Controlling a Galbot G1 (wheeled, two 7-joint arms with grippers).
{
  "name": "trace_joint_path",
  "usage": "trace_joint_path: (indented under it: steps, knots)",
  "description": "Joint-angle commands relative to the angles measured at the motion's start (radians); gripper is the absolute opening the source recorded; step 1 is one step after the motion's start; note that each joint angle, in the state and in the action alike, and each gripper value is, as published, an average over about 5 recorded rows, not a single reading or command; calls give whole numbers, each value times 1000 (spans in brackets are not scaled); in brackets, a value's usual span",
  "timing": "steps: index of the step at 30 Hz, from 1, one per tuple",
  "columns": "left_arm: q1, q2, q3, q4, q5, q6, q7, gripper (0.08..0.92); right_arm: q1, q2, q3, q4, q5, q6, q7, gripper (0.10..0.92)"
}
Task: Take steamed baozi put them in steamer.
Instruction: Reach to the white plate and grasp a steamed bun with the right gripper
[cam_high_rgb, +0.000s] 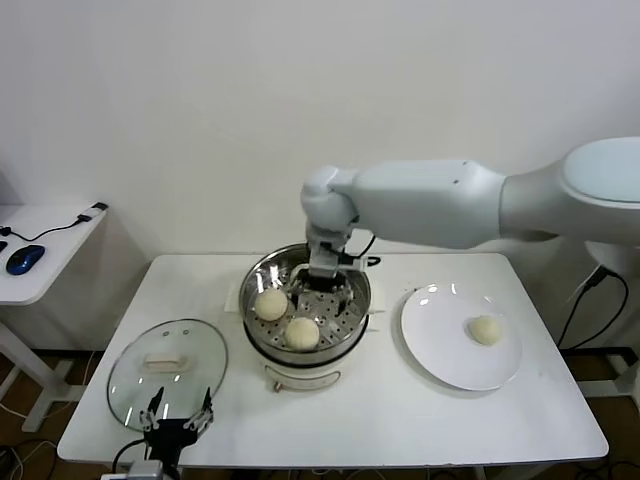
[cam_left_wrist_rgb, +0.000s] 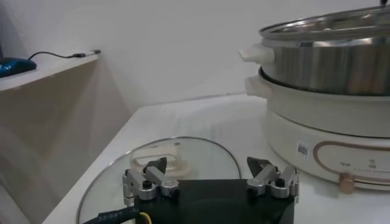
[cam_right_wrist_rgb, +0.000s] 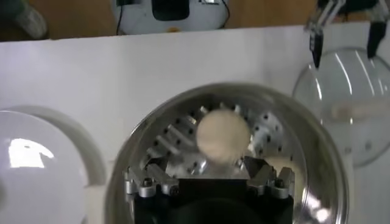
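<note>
The steamer (cam_high_rgb: 258, 282) stands mid-table, a shiny steel pot on a white base (cam_left_wrist_rgb: 329, 67). Three steamed baozi lie on its perforated tray, one on the left (cam_high_rgb: 270, 304), one nearer me (cam_high_rgb: 302, 333) and one at the back, mostly hidden by my right gripper. My right gripper (cam_high_rgb: 325, 285) reaches down inside the pot, open, with nothing between its fingers. In the right wrist view the near bun (cam_right_wrist_rgb: 223, 139) lies just past the right gripper (cam_right_wrist_rgb: 200, 159), and the left bun (cam_right_wrist_rgb: 280, 167) shows beside it. A fourth baozi (cam_high_rgb: 485, 329) rests on the white plate (cam_high_rgb: 440, 350). My left gripper (cam_high_rgb: 178, 418) waits open at the table's near edge.
The round glass lid (cam_high_rgb: 190, 345) with its white handle lies flat left of the steamer, under the left gripper (cam_left_wrist_rgb: 208, 164). A side table at far left carries a blue mouse (cam_high_rgb: 25, 258) and a cable. The plate sits right of the steamer.
</note>
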Motion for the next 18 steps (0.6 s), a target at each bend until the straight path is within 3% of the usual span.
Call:
trace_joint_path:
  steps: [1, 11, 18]
  knots:
    - [0, -2, 0, 1, 0, -1, 0, 823, 211, -295, -179, -143, 197, -199, -102, 823]
    - [-15, -12, -6, 0, -12, -8, 0, 823, -6, -639, -169, -124, 69, -465, -49, 823]
    - [-17, -13, -13, -9, -21, -26, 7, 823, -342, -697, 104, -211, -62, -519, -10, 823]
